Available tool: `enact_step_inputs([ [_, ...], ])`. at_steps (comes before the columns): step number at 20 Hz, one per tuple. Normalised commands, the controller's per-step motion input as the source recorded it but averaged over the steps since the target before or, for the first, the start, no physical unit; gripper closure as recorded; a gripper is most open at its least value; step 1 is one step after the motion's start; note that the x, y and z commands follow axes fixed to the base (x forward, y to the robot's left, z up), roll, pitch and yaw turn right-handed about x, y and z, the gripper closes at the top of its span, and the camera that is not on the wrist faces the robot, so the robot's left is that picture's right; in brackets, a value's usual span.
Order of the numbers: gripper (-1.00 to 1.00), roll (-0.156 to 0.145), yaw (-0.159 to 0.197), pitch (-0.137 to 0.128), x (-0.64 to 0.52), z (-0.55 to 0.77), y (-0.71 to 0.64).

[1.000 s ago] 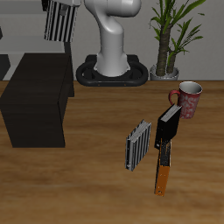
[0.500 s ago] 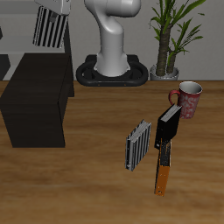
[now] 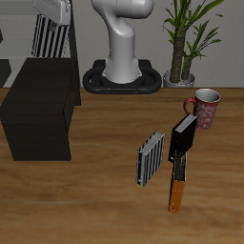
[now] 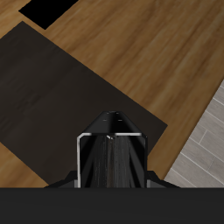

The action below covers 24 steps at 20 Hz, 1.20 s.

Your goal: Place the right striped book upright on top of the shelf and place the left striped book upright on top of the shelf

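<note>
1. The wooden table (image 3: 105,181) spreads under everything.
2. The shelf (image 3: 40,107) – black, flat-topped – stands near the table's back.
3. The right striped book (image 3: 48,38) hangs upright above it, clamped in the gripper (image 3: 53,11).
4. The left striped book (image 3: 151,158) stands mid-table, beside a black book.

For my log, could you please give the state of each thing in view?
Tool: shut on the carried book, above the shelf.
Carried black-and-white striped book: upright, held in the air.
Second striped book: standing on the table.
Low matte black shelf: top bare.
Red mug: upright.
</note>
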Motion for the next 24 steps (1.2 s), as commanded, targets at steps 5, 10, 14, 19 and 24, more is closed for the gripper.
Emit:
enact_step_inputs([
  [5,-1.0,-0.029,-0.005,0.034,0.07,-0.11,-0.01],
  [10,-1.0,-0.017,0.044,0.002,0.02,0.04,0.01],
  [14,-1.0,-0.029,0.051,-0.013,-0.07,0.12,0.02],
  [19,-1.0,-0.046,0.147,-0.057,-0.1,0.36,0.26],
  [24,-1.0,-0.067,0.231,-0.079,-0.07,0.42,0.41],
])
